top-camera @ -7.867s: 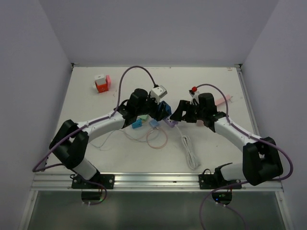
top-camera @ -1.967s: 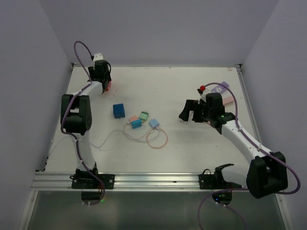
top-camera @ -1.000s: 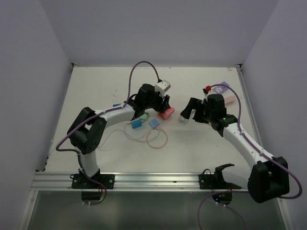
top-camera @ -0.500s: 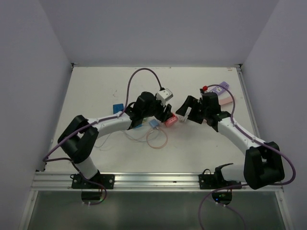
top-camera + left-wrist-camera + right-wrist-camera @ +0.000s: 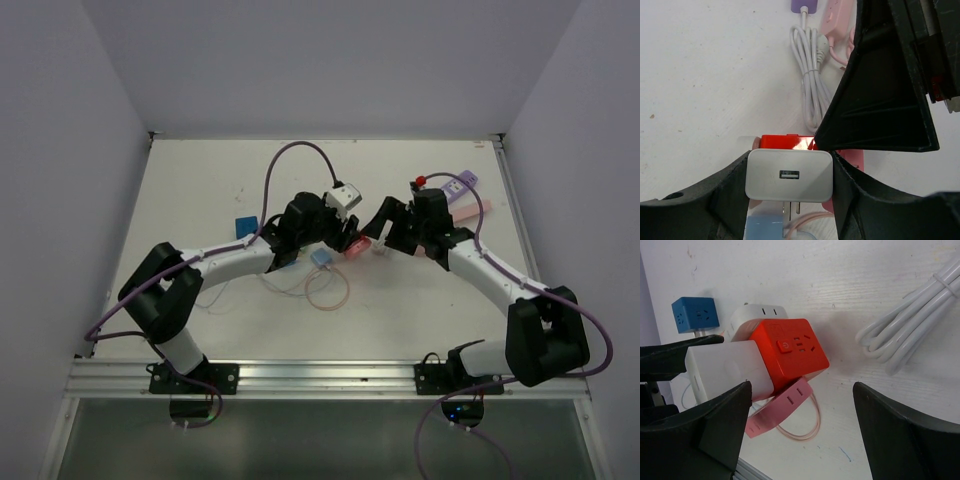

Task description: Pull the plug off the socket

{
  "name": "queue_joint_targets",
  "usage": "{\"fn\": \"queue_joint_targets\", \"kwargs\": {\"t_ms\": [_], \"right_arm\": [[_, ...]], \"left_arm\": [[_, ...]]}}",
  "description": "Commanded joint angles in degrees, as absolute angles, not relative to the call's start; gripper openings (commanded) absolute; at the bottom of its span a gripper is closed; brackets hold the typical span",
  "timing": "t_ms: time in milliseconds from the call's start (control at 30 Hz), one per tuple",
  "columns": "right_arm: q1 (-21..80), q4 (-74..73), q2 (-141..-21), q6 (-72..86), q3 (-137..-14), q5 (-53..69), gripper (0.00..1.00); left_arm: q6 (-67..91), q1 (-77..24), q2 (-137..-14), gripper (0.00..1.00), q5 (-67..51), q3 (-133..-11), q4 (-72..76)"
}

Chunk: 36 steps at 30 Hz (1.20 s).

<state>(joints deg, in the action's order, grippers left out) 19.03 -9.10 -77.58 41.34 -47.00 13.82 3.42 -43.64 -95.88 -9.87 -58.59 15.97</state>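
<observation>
- Plug [image 5: 789,175] is clamped in the left pincer [image 5: 788,172] and seated in the red socket [image 5: 792,352], over the middle of the table [image 5: 200,180].
- Right pincer [image 5: 801,387] is spread apart astride the socket; contact is apparently not made.

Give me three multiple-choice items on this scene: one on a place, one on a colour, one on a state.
1. The plug is: A in the left gripper; B loose on the table; C on the cable.
2. Its socket is: A green; B red; C yellow.
3. The right gripper is: A shut on the plug; B shut on the cable; C open.
A: the left fingers clamp its sides. B: a red cube carries the plug. C: its fingers stand wide apart.
</observation>
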Motion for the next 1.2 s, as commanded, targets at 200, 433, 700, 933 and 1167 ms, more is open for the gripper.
{"fn": "queue_joint_targets", "kwargs": {"t_ms": [200,433,700,933,1167], "right_arm": [[20.0,-9.8,-74.7,38.9,-42.2,15.6,0.82],[20.0,-10.0,-72.3,37.3,-39.6,15.2,0.8],[20.0,-11.0,-71.8,34.2,-40.7,17.2,0.8],[19.7,-11.5,-69.5,32.4,-47.2,20.7,0.84],[18.7,-7.7,-72.1,38.7,-51.8,26.3,0.91]], "left_arm": [[4.7,-43.1,-92.5,0.04,-0.9,-61.0,26.3],[5.4,-42.5,-91.8,0.02,-3.1,-60.6,26.8],[5.2,-40.5,-88.6,0.02,-8.6,-57.3,28.1],[4.0,-38.8,-85.3,0.02,-13.6,-54.3,27.3],[3.0,-38.2,-81.9,0.02,-18.2,-53.0,26.7]]}}
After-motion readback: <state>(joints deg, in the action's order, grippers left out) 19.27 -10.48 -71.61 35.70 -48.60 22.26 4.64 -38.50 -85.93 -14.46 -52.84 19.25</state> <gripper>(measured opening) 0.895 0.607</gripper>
